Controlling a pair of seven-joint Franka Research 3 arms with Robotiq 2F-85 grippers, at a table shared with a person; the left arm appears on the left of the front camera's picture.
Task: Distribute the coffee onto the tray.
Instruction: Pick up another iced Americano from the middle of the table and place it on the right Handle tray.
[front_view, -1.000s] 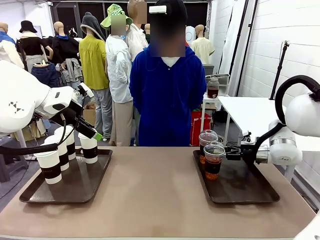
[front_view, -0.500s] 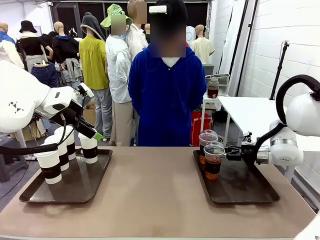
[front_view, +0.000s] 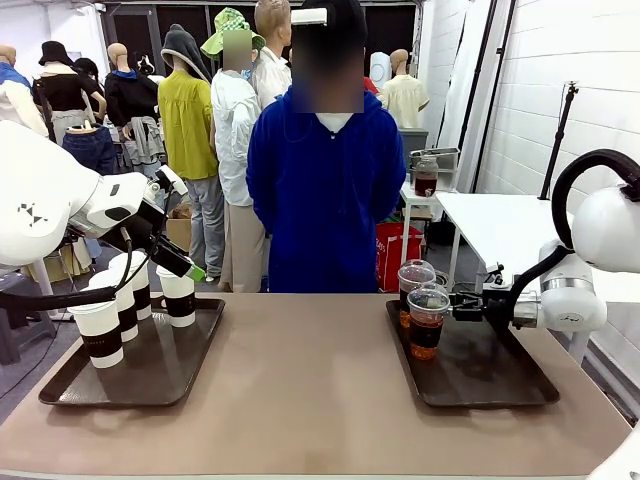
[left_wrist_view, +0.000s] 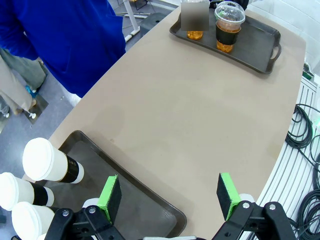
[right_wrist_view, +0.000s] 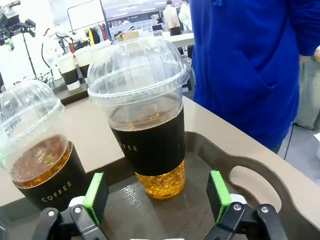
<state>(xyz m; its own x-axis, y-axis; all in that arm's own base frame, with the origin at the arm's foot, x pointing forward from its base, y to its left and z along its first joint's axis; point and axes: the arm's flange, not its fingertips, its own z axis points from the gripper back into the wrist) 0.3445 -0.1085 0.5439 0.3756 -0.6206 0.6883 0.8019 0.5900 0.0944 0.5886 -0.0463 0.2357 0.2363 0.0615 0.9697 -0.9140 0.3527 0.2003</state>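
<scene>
Front view: the iced coffee cups (front_view: 422, 310) stood on the right tray (front_view: 500, 385), the right pincer (front_view: 456, 305) just beside them.

Right wrist view: the pincer (right_wrist_view: 157, 192) was released; its green pads should bracket the dark sleeve of the dome-lidded cup (right_wrist_view: 145, 117) squarely.

Left wrist view: the left pincer (left_wrist_view: 170, 197) was released above the left tray (left_wrist_view: 145, 212), near the paper cups (left_wrist_view: 50, 162).

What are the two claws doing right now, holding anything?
Left gripper: open, holding nothing.
Right gripper: open, an iced coffee cup just ahead, not gripped.

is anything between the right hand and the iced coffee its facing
Nothing visible. The right hand is open on the right tray, its green pads either side of the dome-lidded iced coffee straight ahead, with bare tray between. The second iced coffee stands off to the side, outside that line.
</scene>
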